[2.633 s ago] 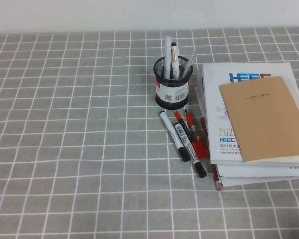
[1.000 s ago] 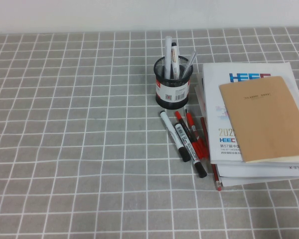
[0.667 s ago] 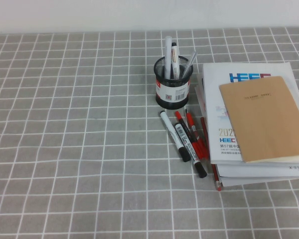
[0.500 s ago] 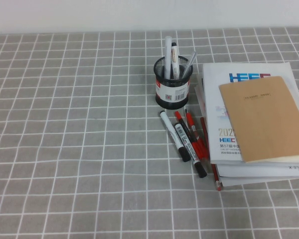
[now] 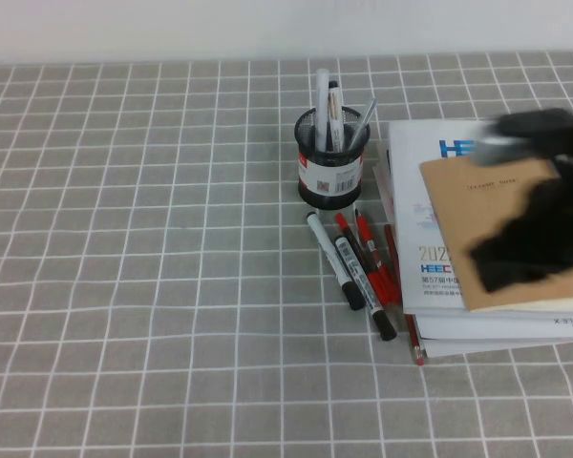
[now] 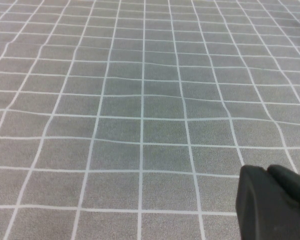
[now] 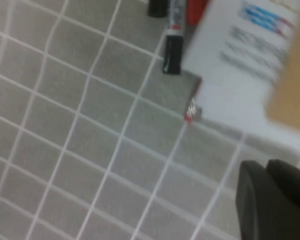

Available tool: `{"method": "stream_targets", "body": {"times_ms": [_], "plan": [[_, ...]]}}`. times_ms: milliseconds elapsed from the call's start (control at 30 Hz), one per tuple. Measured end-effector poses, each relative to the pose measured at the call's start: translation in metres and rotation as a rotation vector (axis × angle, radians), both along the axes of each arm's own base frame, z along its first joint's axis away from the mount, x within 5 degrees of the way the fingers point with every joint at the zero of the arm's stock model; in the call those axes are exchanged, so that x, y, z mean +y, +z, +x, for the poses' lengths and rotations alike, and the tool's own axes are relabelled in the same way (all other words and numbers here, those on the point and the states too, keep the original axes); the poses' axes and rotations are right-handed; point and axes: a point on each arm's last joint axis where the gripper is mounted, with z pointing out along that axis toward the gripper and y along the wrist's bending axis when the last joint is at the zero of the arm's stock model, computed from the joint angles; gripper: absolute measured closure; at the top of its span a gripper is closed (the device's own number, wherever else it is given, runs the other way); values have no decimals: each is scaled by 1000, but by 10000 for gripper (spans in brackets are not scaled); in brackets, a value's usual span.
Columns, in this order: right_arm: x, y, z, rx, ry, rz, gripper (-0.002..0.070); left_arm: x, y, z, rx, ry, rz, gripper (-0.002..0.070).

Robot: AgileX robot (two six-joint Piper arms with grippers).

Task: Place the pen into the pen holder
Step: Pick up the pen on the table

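The pen (image 5: 328,258), with a white barrel, black cap and black end, lies on the grey checked cloth in front of the pen holder (image 5: 332,172). The holder is a black mesh cup with a barcode label, standing upright with several pens in it. My right gripper (image 5: 497,262) is a blurred black shape above the books, right of the pen and apart from it. It looks shut and empty in the right wrist view (image 7: 272,200). My left gripper (image 6: 272,202) shows only in the left wrist view, shut and empty over bare cloth.
A darker marker with a printed label (image 5: 363,286) and red pens (image 5: 371,250) lie beside the pen. A stack of books topped by a tan notebook (image 5: 501,224) lies to the right. The marker's black end (image 7: 172,57) and the book's edge (image 7: 240,75) show in the right wrist view.
My right arm has come into the high view from the right and now hangs, blurred, over the books. The pens, holder and books have not moved.
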Motion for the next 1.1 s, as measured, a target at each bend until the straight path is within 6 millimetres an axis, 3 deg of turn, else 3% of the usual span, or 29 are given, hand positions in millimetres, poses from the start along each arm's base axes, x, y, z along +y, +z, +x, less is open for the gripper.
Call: {"method": "stream_targets", "body": {"times_ms": [100,133,167,300,500,667,767,933,1100], "plan": [[34,-7,34,59,82,-70,688,0,0,0,0,0,0,680],[47,-18,47,102,106,-91,688,0,0,0,0,0,0,680],[56,-12,57,79,122,-92,688,0,0,0,0,0,0,680],[102,-27,103,28,180,-118,688,0,0,0,0,0,0,680],[146,-45,137,-43,202,-118,688,0,0,0,0,0,0,680],[159,-63,153,-52,183,-127,672,0,0,0,0,0,0,680],[160,-73,155,-36,174,-143,600,0,0,0,0,0,0,680],[160,-79,157,-29,169,-155,414,0,0,0,0,0,0,680],[160,-79,156,-36,170,-173,388,0,0,0,0,0,0,680]]}}
